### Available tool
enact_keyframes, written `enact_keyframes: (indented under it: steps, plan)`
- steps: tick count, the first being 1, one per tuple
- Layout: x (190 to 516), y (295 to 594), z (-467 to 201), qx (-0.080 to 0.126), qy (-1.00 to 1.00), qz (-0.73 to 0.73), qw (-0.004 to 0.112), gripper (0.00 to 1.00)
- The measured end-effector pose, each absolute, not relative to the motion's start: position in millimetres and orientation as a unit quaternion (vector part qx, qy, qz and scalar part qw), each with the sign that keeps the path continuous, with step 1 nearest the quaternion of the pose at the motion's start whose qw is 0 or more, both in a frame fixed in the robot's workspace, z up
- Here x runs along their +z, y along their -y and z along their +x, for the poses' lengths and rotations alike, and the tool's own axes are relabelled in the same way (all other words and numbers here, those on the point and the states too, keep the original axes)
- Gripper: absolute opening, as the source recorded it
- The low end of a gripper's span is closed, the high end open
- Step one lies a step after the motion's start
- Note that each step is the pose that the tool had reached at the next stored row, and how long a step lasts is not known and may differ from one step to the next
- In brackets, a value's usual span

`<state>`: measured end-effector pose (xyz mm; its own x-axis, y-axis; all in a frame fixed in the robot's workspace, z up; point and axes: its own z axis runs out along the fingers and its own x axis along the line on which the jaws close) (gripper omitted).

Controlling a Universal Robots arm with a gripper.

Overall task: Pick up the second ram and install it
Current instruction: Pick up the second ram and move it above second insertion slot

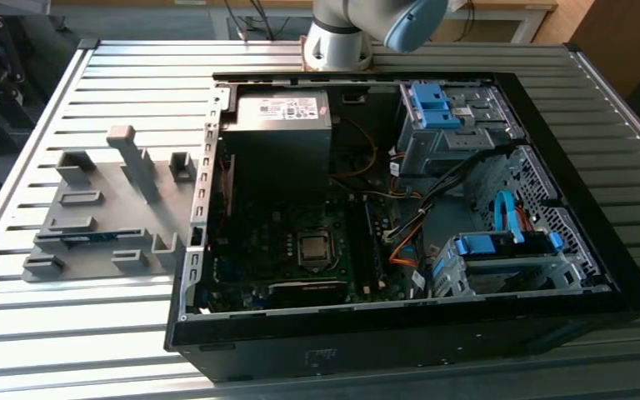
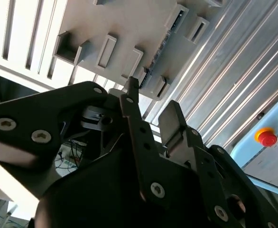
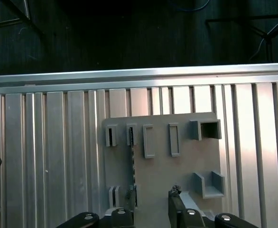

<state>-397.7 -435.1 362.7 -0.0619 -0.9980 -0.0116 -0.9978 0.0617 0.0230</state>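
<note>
The gripper [image 2: 152, 97] is open and empty over the ram [image 3: 133, 164] in its holder [image 3: 186, 161]. Coming down misaligned could clip and tilt it.

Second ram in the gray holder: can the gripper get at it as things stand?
Probably yes. The second ram stands on edge in the gray holder with nothing over it, and the gripper hangs above the holder, jaws apart and empty. The stick sits nearer one finger, so centring may be needed.

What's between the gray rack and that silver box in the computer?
In the exterior view, the computer's metal side wall stands between the gray rack and the silver box.
</note>
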Motion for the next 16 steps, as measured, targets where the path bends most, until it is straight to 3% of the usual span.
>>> enact_keyframes:
  steps: [1,2,16]
  plan:
    - [361.8,435.1,-397.8,-0.012,0.729,0.685,0.004,0.41]
    - [360.8,435.1,-397.8,-0.012,0.728,0.686,0.004,0.47]
    - [340.5,437.5,-398.0,-0.01,0.725,0.689,0.001,0.47]
